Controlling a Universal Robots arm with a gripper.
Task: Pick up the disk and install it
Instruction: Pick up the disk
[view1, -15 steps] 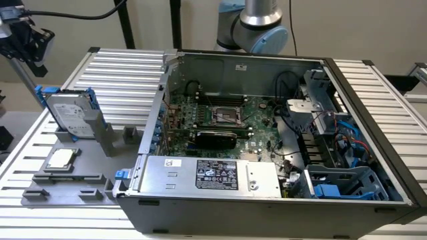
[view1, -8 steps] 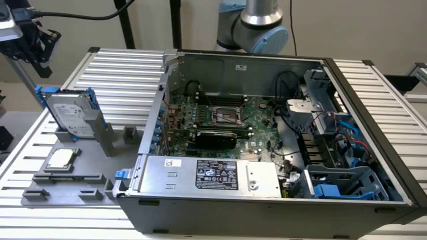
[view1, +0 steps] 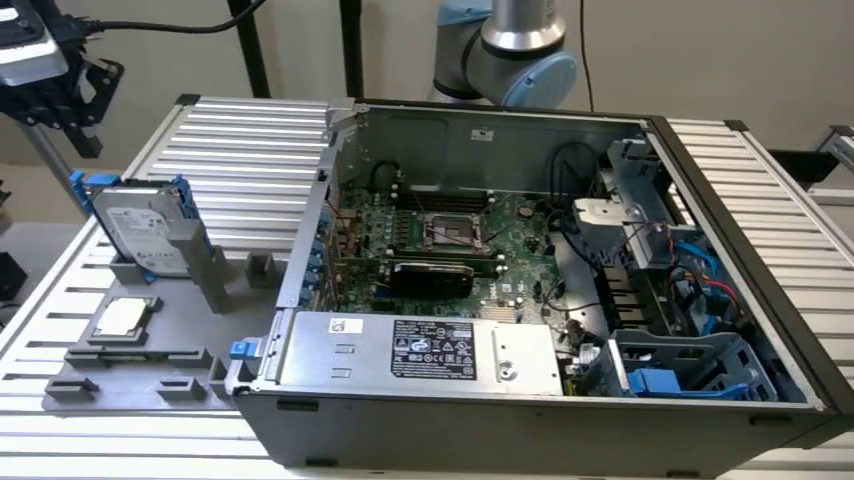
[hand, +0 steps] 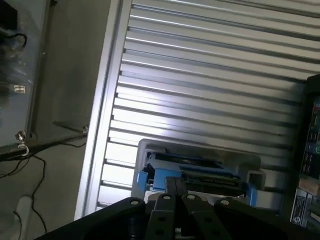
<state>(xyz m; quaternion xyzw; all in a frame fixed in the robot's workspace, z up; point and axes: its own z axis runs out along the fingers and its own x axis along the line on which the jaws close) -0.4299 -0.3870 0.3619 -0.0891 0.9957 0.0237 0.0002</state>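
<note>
End effector (view1: 60, 100) hangs over the disk (view1: 140, 228), well apart.
Fingers narrow, holding nothing; disk upright in grey holder (view1: 200, 270) on counter (view1: 254, 150), beside open computer case (view1: 534, 420).

Disk (view1: 140, 232) (hand: 200, 176): silver-grey hard drive, white printed label, bright blue plastic carrier.
Pose: stands on edge, tilted slightly back.
Location: seated in grey holder (view1: 207, 268) on the desk (view1: 254, 150), exterior view's left.
Relation: below my claw (view1: 60, 110) (hand: 179, 186), apart from it.

Exterior view overlooks the whole table (view1: 240, 140); wrist view looks closely down on the shared disk (hand: 195, 170).
</note>
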